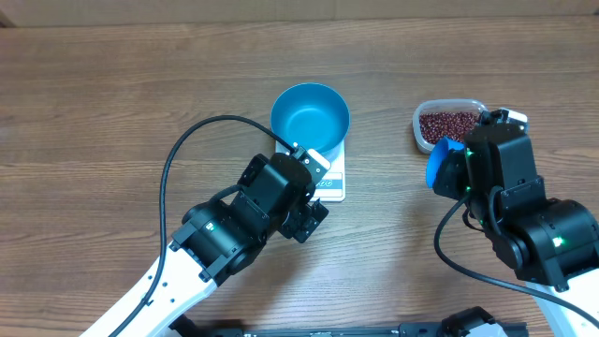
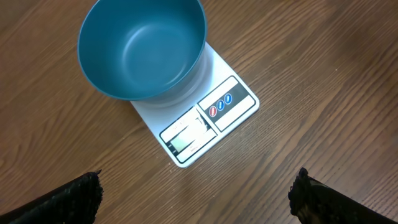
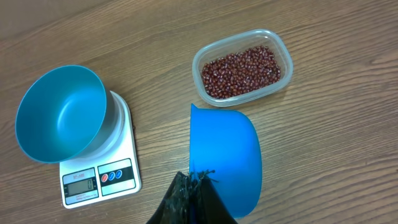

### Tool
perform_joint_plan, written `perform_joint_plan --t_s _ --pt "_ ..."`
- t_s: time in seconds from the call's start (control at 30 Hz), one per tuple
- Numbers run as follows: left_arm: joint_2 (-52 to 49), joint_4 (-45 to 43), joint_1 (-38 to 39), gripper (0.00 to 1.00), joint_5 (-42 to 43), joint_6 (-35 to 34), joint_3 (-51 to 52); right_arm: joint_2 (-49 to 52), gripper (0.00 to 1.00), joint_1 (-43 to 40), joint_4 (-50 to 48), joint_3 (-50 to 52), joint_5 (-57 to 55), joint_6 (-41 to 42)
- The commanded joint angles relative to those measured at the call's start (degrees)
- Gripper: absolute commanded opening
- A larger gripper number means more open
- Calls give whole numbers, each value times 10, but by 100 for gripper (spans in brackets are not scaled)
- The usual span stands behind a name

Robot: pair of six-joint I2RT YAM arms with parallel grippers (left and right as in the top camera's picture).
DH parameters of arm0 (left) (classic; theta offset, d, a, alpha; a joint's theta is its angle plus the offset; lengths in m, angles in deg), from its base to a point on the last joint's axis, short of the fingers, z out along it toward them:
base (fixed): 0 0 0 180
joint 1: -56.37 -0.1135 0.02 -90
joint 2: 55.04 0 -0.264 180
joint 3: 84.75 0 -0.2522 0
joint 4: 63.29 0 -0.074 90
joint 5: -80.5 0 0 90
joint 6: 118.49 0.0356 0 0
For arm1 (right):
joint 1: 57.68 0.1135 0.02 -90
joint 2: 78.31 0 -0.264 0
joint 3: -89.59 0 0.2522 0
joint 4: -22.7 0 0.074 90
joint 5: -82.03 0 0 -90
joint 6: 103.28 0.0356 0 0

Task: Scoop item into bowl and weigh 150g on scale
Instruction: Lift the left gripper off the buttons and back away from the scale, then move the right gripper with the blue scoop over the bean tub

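The empty blue bowl (image 1: 310, 114) (image 2: 142, 46) (image 3: 60, 112) stands on the white scale (image 1: 334, 181) (image 2: 211, 121) (image 3: 99, 177). The item, small red-brown beans (image 1: 447, 124) (image 3: 240, 71), fills a clear tub to the right of the scale. My right gripper (image 1: 459, 173) (image 3: 194, 180) is shut on the handle of a blue scoop (image 1: 442, 167) (image 3: 227, 155), which hangs just short of the tub with nothing showing in it. My left gripper (image 1: 309, 220) (image 2: 198, 183) stands wide open over bare table, on the display side of the scale, holding nothing.
The clear tub (image 1: 449, 103) (image 3: 288, 62) sits on the wooden table (image 1: 112, 103) at the back right. A black cable (image 1: 187, 140) arcs out to the left from the left arm. Another cable (image 1: 445, 234) loops beside the right arm.
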Motion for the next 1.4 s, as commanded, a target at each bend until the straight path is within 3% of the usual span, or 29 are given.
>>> perform_joint_plan --t_s 0.0,0.6,0.93,1.37 --pt "4 -2 0 99 -8 1 -2 -3 4 -3 -5 -11 -1 3" --pt "4 24 0 99 -8 3 24 -3 4 -3 -5 -11 -1 3" --pt "32 -116 0 100 27 -3 150 -3 4 -3 -3 -11 -1 3" --pt "50 -184 -20 100 8 3 215 5 4 -3 -8 -11 -1 3"
